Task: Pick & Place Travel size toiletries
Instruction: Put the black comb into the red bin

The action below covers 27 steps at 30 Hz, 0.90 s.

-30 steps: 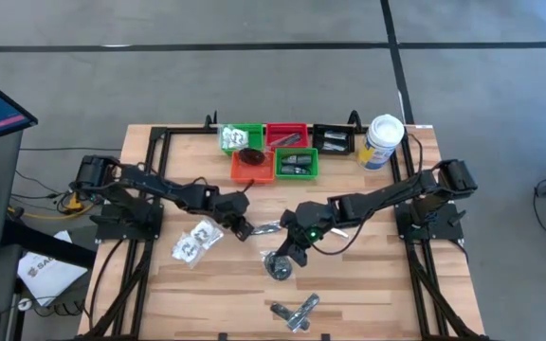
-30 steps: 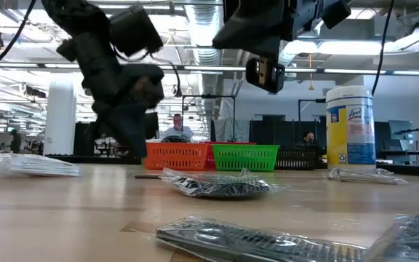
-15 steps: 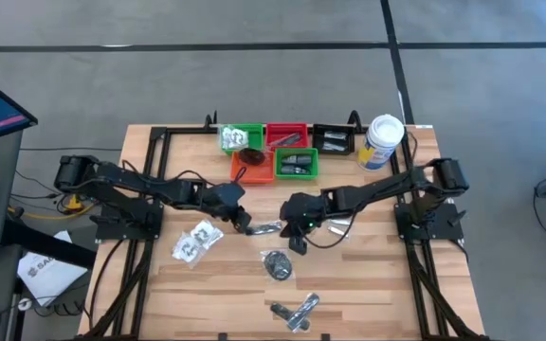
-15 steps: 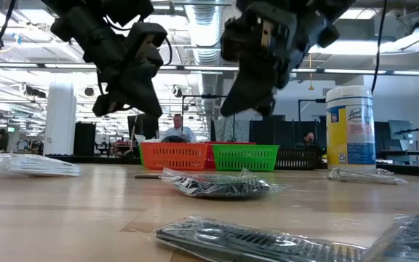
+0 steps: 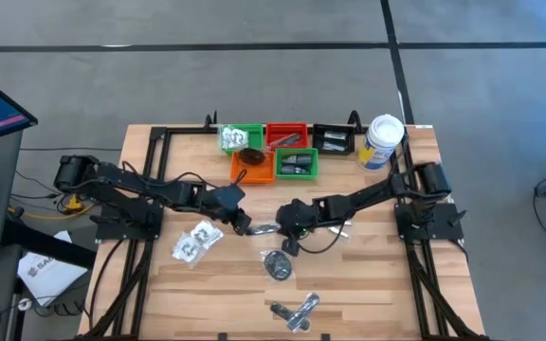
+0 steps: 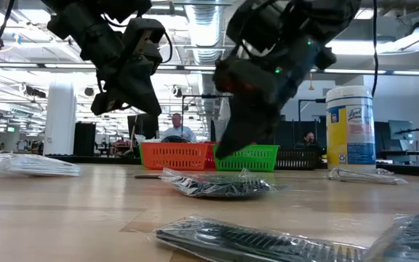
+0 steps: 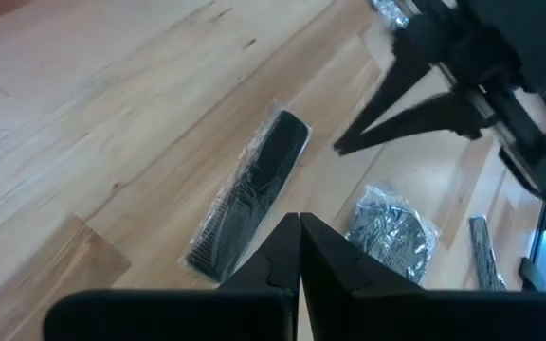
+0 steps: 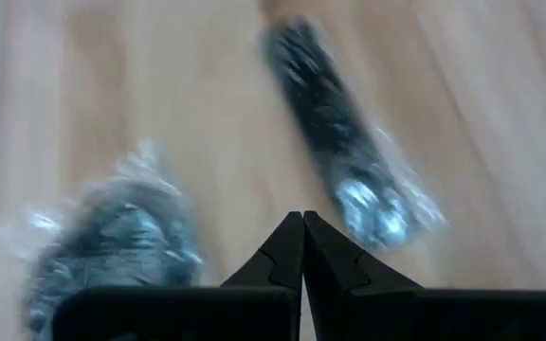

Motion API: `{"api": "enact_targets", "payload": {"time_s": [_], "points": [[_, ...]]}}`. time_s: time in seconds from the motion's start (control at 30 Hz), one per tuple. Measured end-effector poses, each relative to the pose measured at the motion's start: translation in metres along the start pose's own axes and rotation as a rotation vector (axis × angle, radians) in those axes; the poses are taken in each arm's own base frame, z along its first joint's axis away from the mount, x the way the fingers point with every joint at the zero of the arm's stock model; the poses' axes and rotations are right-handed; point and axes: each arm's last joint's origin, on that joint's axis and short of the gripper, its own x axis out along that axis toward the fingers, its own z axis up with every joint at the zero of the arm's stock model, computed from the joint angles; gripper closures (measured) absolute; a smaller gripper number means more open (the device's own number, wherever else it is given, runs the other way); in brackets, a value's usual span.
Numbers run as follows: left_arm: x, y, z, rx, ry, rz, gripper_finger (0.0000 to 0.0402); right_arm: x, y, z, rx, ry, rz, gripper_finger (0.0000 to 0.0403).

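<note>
"Lysol" on white canister [image 6: 350,127]

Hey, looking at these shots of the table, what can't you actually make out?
- Right wrist view: the two wrapped packets past the right claw are motion-blurred, contents unreadable.
- High view: items in the green tray are too small to identify.
- Low view: the front packet is cut off by the picture's bottom edge.

We see the trays [image 5: 275,152] lined up at the table's [image 5: 368,284] far edge, with the canister [image 5: 383,141] to their right. The clear packets [image 5: 194,241] lie left of centre. Between the two arms lies a wrapped comb [image 5: 265,228], the round wrapped piece [image 5: 277,265] nearer us, and slim sachets [image 5: 295,311] by the near edge.
</note>
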Motion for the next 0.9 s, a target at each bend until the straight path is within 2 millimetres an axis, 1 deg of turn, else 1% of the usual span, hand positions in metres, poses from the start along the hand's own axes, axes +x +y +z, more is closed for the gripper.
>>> {"api": "enact_targets", "payload": {"time_s": [0.07,0.13,0.23,0.3,0.57,0.9], "points": [[0.0000,0.0000,0.0001,0.002,-0.002,0.001,0.0401,0.0068,-0.0022,0.0026,0.023,-0.023,0.001,0.0403],[0.0000,-0.0001,0.0002,0.002,-0.004,0.000,0.0401,0.0083,-0.0054,-0.0024,0.034,0.015,-0.010,0.0403],[0.0000,-0.0002,0.0002,0.002,-0.004,-0.001,0.0401,0.0121,-0.0049,-0.0011,0.044,-0.002,-0.005,0.0403],[0.0000,-0.0001,0.0002,0.003,-0.003,-0.001,0.0401,0.0122,-0.0061,-0.0041,0.044,0.019,-0.015,0.0403],[0.0000,-0.0005,0.0004,0.004,-0.004,-0.005,0.0401,0.0123,-0.0097,-0.0014,0.070,0.007,-0.022,0.0403],[0.0000,-0.0007,0.0004,0.005,-0.003,-0.008,0.0401,0.0123,-0.0104,-0.0031,0.069,0.024,-0.030,0.0403]]}}
